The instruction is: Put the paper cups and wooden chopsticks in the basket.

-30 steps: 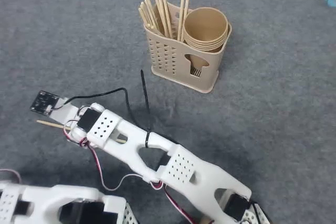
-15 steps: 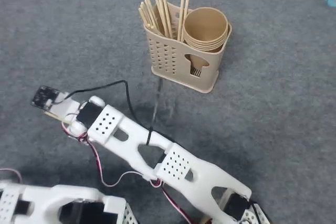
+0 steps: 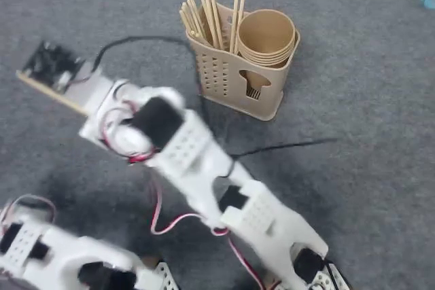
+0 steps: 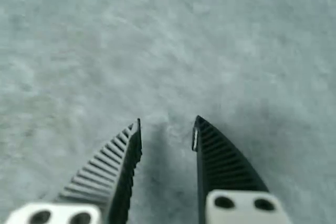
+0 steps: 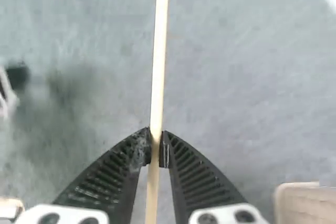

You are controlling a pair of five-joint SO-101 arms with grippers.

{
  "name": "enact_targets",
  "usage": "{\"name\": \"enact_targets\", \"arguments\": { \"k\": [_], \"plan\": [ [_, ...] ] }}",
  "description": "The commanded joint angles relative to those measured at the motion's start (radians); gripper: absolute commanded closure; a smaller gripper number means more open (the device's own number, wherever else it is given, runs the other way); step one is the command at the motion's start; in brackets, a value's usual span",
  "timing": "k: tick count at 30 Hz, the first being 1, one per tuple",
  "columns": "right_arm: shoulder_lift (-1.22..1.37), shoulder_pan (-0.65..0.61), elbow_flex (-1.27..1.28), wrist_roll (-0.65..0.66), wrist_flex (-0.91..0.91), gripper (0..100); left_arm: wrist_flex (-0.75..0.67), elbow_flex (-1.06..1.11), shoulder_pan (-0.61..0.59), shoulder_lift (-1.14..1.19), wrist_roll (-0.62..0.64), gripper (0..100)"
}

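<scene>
Well, from above, the held chopstick (image 3: 47, 91) sits well away from the basket (image 3: 224, 83), paper cups (image 3: 266, 32) already inside. Left gripper (image 4: 167, 129) gapes over carpet (image 4: 157, 35), holding nothing. Right gripper (image 5: 155, 141) clamps the chopstick only at its tips, so it might pivot or slip before reaching the basket

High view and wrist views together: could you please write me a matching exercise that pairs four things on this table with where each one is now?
Things
1. stack of tan paper cups
2. bundle of wooden chopsticks
3. single wooden chopstick
4. left gripper

Places
A. open above the bare grey carpet
B. clamped in the right gripper
C. nested at one end of the beige perforated plastic basket
D. standing on end in the basket, beside the cups

Pairs: 1-C, 2-D, 3-B, 4-A
</scene>
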Motion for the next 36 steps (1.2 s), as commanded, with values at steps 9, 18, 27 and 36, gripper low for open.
{"name": "enact_targets", "arguments": {
  "k": [9, 18, 27, 36],
  "plan": [
    [-0.406, 0.145, 0.196, -0.06, 0.047, 99.2, 0.264, 0.117, 0.555, -0.595, -0.011, 85],
    [-0.753, 0.249, 0.747, -0.066, 0.019, 99.1, 0.489, 0.305, 0.838, -1.102, -0.123, 85],
    [-0.989, 0.289, 1.049, -0.126, -0.073, 99.1, 0.526, 0.343, 1.048, -1.142, -0.153, 85],
    [-1.218, 0.34, 1.574, -0.127, -0.539, 99.1, 0.577, 0.325, 1.096, -1.158, -0.077, 85]
  ]
}}
